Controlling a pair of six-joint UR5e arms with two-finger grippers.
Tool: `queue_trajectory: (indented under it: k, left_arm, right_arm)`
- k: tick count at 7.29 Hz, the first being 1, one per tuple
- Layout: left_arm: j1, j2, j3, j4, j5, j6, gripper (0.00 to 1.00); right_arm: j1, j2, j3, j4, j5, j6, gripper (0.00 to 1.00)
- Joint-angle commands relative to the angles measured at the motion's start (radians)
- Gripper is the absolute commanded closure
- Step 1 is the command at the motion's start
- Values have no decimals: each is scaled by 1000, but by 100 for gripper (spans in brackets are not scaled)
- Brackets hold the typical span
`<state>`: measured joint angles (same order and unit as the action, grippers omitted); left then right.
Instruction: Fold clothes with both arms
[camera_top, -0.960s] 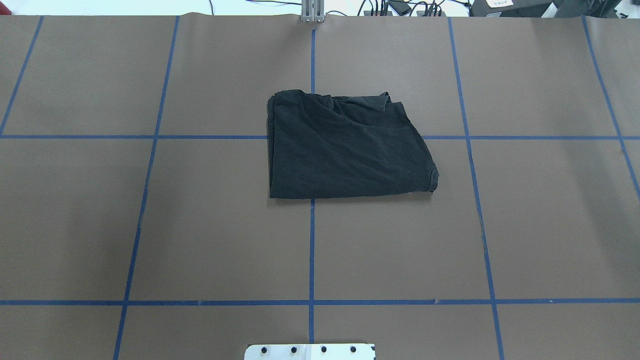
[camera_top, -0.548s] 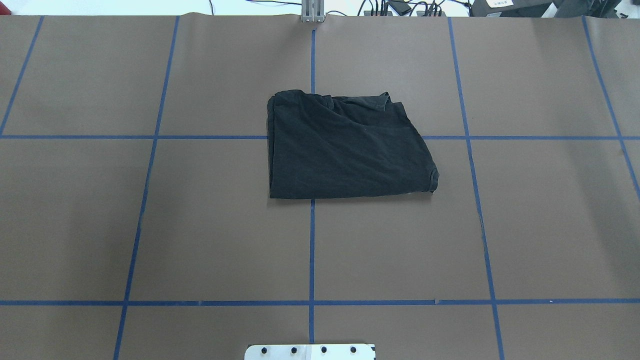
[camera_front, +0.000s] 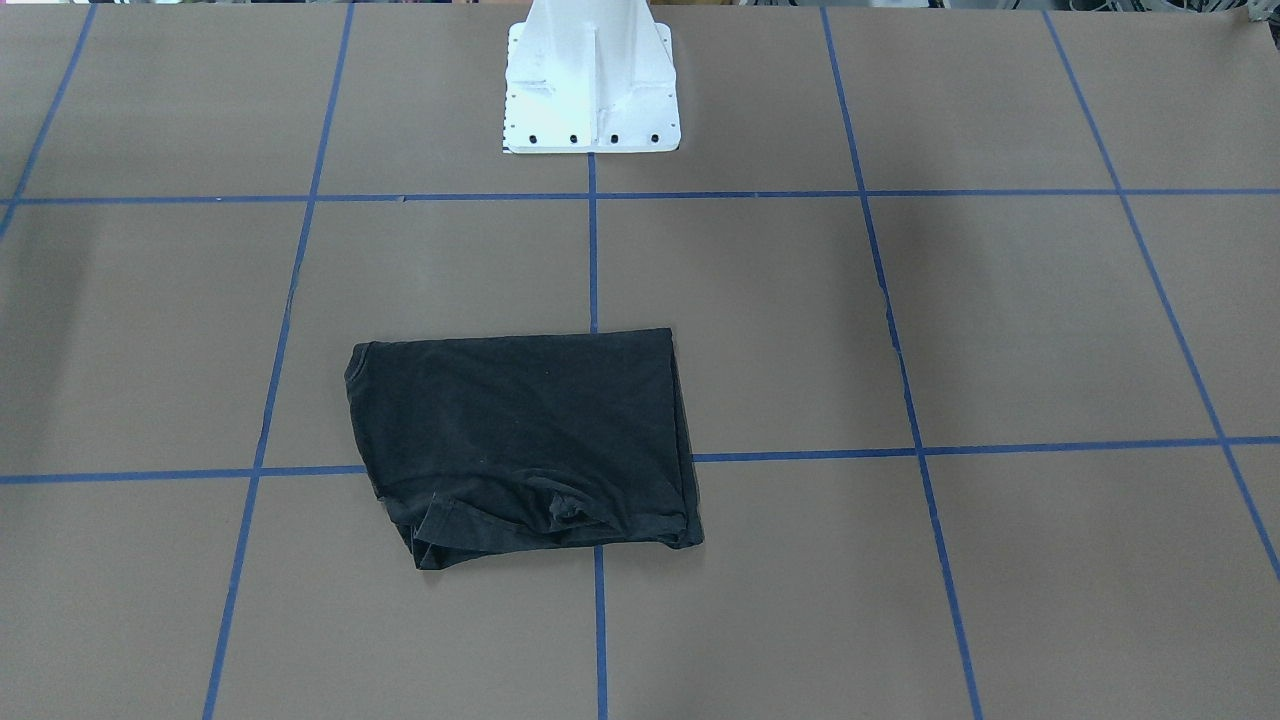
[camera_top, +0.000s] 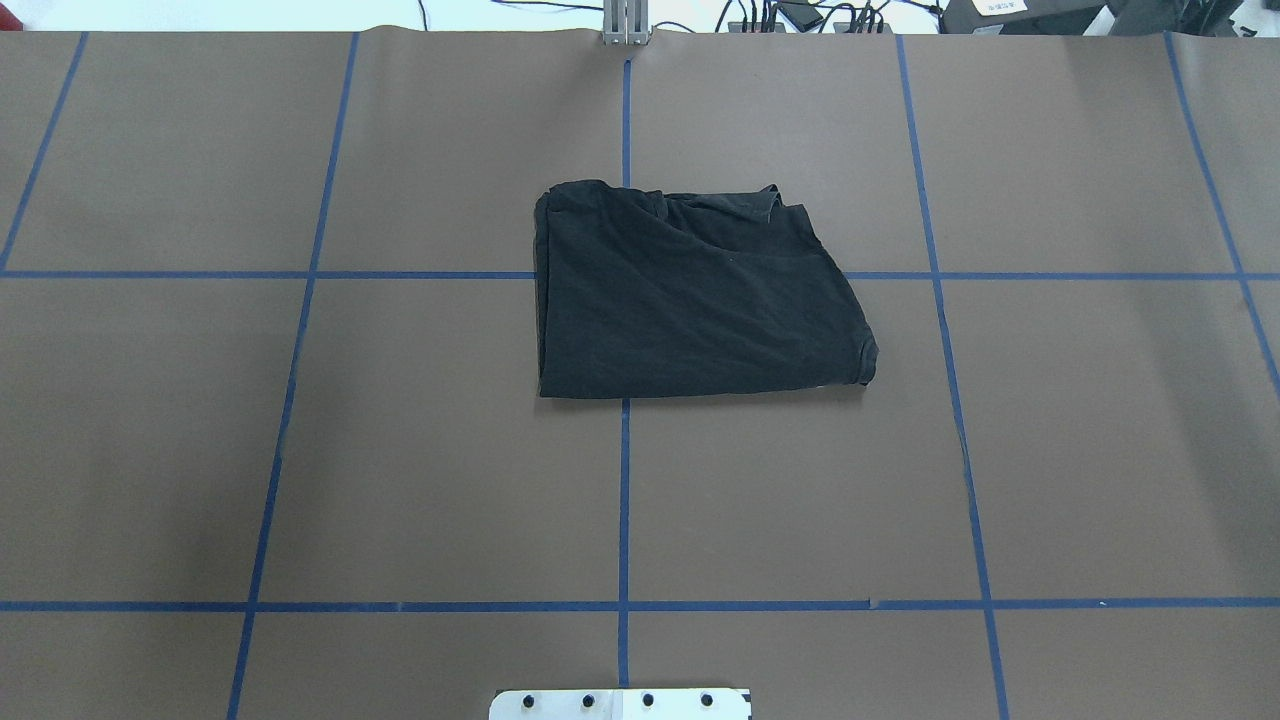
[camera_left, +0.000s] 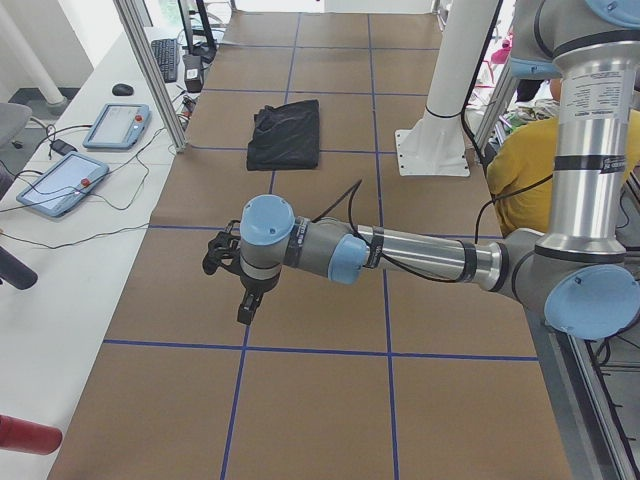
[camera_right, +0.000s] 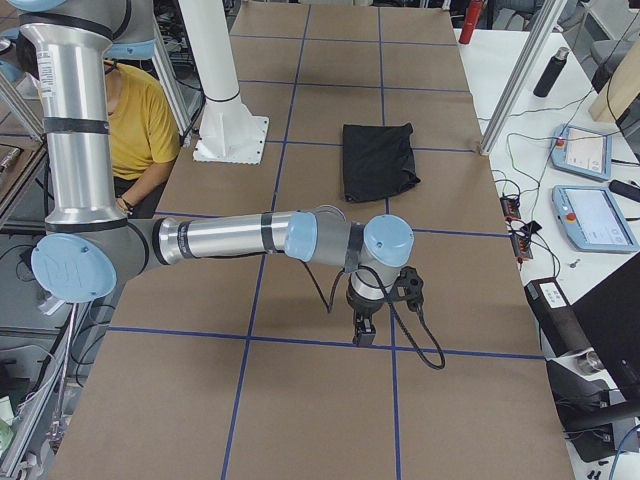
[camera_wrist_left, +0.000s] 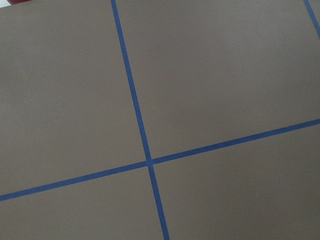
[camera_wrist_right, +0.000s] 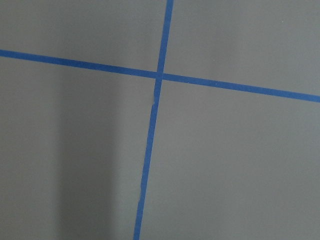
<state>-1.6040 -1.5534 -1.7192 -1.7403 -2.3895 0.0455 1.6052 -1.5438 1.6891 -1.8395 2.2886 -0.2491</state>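
We judge the folding to be all but done. The black T-shirt (camera_top: 690, 300) lies as a compact packet of several layers near the middle of the tabletop (camera_top: 400, 450), across a crossing of the blue tape lines (camera_top: 624, 500), with its plain black side up and no print showing. The edge toward us and the left edge are straight. The far edge is looser, with a hem or sleeve bunched into a rumple, and the right side runs at a slant. Neither of our arms touches the shirt. Our left hand (camera_left: 243, 300) hangs above bare tabletop toward our left end, well apart from the shirt, and our right hand (camera_right: 360, 328) hangs likewise toward our right end. Both hands show only in the side views, so we cannot tell whether their fingers are apart or together. In our judgement, at most a tidying of that far edge is left.
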Motion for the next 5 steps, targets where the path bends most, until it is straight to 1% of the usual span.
queue_trajectory:
  k: [1, 2, 4, 5]
  left_arm:
    - [-1, 24, 4, -11, -8, -1, 0]
    - [1, 21, -2, -19, -8, 0, 0]
    - [-1, 18, -8, -16, -8, 0, 0]
    - [-1, 18, -22, -12, -7, 2, 0]
  right_arm:
    - [-2, 8, -8, 25, 72, 10, 0]
    - [-2, 2, -2, 25, 90, 8, 0]
    - [-8, -10, 72, 26, 95, 7, 0]
    - [-10, -13, 81, 34, 94, 5, 0]
